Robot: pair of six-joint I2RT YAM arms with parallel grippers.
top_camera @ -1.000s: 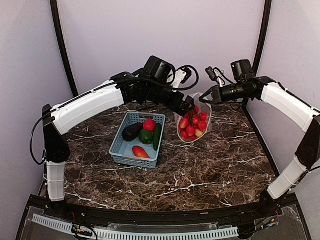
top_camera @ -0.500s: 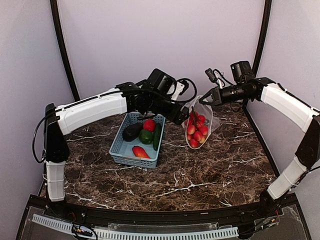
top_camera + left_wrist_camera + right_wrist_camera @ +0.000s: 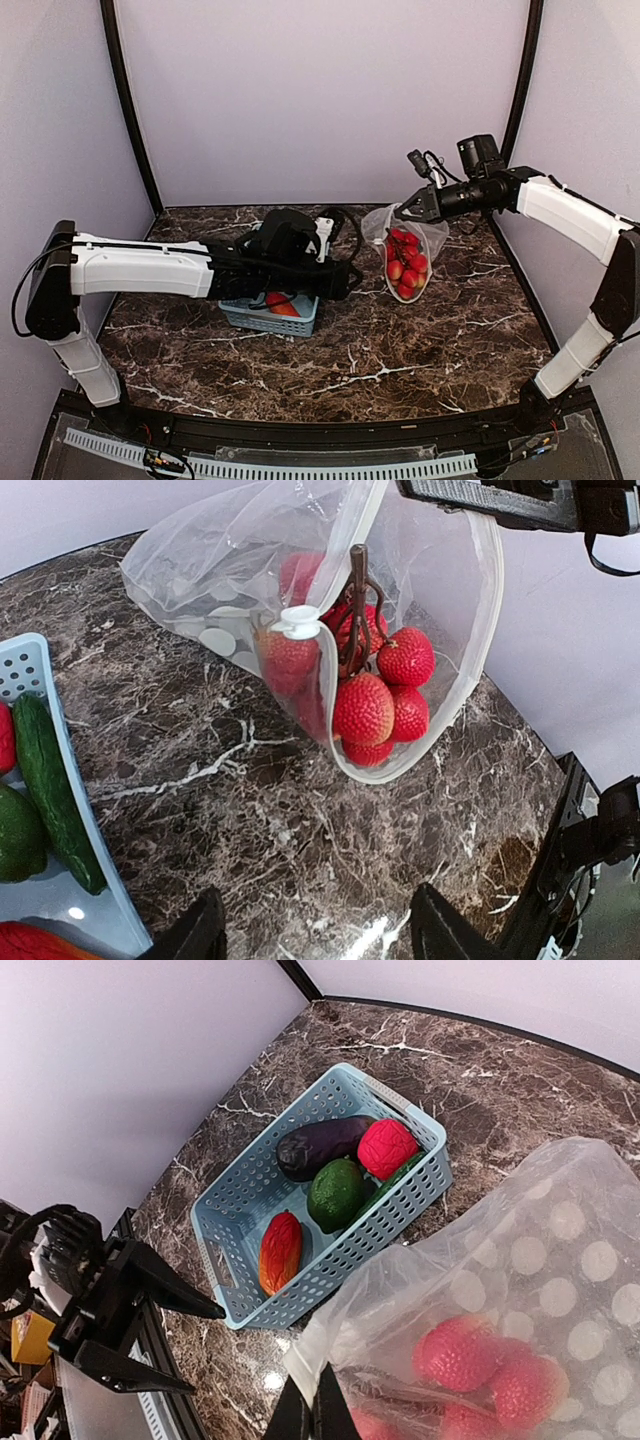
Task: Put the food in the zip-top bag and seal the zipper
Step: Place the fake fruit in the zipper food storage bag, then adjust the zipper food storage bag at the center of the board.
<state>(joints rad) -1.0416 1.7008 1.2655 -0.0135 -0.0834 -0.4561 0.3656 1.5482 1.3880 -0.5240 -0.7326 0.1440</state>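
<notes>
The zip-top bag (image 3: 384,224) hangs by its mouth edge from my right gripper (image 3: 403,209), which is shut on that edge (image 3: 312,1415). The bunch of red lychees (image 3: 365,705) lies inside the bag (image 3: 200,570). The zipper's white slider (image 3: 298,622) sits on the mouth strip. My left gripper (image 3: 350,280) is open and empty, low over the table between basket and bag (image 3: 318,930). The eggplant (image 3: 325,1143), avocado, cucumber (image 3: 55,795), a red piece (image 3: 387,1147) and an orange-red piece (image 3: 281,1252) lie in the basket.
The light-blue slotted basket (image 3: 420,1175) stands left of the bag, and my left arm lies across it in the top view, hiding most of it (image 3: 268,318). The dark marble table (image 3: 400,350) has walls at the back and sides.
My left gripper has pulled away from the bag and dropped low over the table by the basket. The bag has swung slightly right, still held by the right gripper.
</notes>
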